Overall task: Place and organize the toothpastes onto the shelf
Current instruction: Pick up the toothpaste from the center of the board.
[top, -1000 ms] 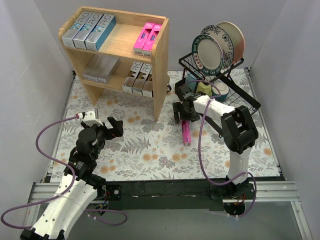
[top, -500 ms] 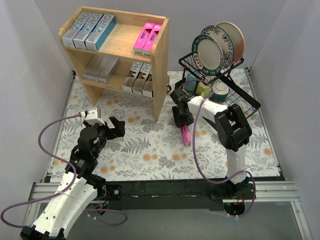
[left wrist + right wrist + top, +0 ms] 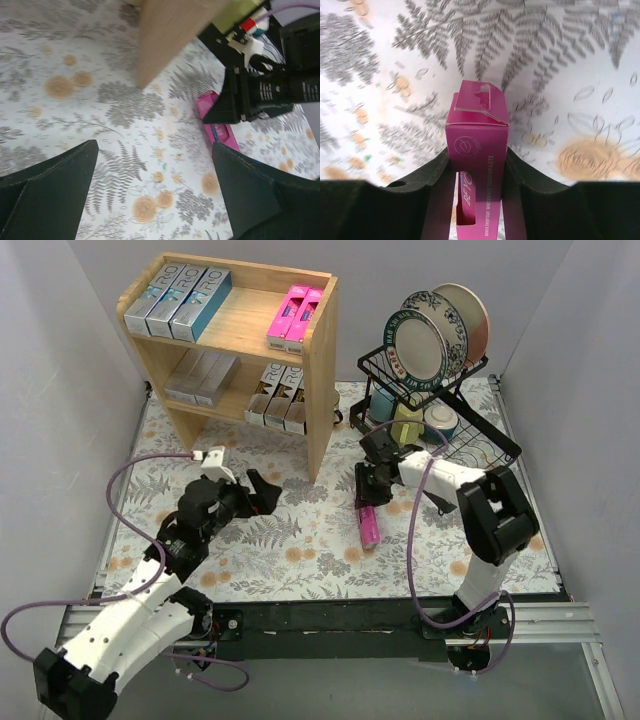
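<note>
Toothpaste [image 3: 369,527] in R claw [image 3: 366,500], shelf [image 3: 322,390] nearby

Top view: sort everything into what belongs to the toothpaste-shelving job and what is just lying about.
Job: wooden shelf; silver-teal cartons and pink cartons on its top tier; silver cartons and brown-gold cartons below; loose pink carton, gripped by the right gripper.
Lying about: black wire dish rack, its plates, cups, floral mat.

A black wire dish rack [image 3: 497,447] holding three upright plates [image 3: 425,345], a yellow-green cup [image 3: 408,421] and a teal bowl [image 3: 441,426] stands at the far right of a fern-and-flower tablecloth [image 3: 300,540].
</note>
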`<state>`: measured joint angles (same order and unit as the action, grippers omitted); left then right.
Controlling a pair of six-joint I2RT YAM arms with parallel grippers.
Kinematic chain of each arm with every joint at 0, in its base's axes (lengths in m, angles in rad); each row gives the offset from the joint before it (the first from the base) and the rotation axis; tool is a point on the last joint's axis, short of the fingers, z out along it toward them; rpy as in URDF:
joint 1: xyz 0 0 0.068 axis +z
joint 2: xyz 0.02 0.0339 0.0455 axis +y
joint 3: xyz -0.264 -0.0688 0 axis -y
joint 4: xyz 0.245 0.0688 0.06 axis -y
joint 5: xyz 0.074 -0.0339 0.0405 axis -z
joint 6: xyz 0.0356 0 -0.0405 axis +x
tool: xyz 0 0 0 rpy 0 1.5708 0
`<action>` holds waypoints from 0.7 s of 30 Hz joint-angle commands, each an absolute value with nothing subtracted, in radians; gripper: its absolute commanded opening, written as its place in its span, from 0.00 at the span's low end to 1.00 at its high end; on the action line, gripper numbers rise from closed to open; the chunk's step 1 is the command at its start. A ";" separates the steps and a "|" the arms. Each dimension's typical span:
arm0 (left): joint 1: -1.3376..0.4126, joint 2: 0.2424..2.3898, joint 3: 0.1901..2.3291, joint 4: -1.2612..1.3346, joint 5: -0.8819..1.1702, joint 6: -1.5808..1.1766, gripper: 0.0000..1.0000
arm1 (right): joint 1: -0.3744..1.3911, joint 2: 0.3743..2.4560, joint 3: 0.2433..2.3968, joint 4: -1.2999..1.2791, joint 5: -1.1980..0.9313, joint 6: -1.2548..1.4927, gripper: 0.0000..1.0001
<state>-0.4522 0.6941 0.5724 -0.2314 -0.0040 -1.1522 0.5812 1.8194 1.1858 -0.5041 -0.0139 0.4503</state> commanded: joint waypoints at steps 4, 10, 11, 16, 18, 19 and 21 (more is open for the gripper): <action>-0.872 0.828 0.667 -0.105 -0.352 -1.189 0.98 | 0.491 1.510 1.006 -0.193 -0.233 0.702 0.37; -1.144 0.988 0.693 0.090 -0.604 -1.082 0.98 | 0.394 1.313 0.827 -0.010 -0.379 0.920 0.37; -1.205 1.005 0.695 0.119 -0.633 -1.051 0.98 | 0.373 1.286 0.795 0.032 -0.411 0.955 0.37; -1.325 1.097 0.692 0.330 -0.730 -0.904 0.98 | 0.333 1.120 0.666 0.184 -0.434 1.126 0.36; -1.347 1.114 0.681 0.401 -0.753 -0.896 0.98 | 0.324 1.068 0.629 0.202 -0.425 1.182 0.36; -1.350 1.123 0.680 0.422 -0.761 -0.888 0.98 | 0.324 1.051 0.617 0.227 -0.426 1.201 0.36; -1.362 1.152 0.678 0.475 -0.767 -0.879 0.98 | 0.319 1.010 0.582 0.251 -0.420 1.256 0.36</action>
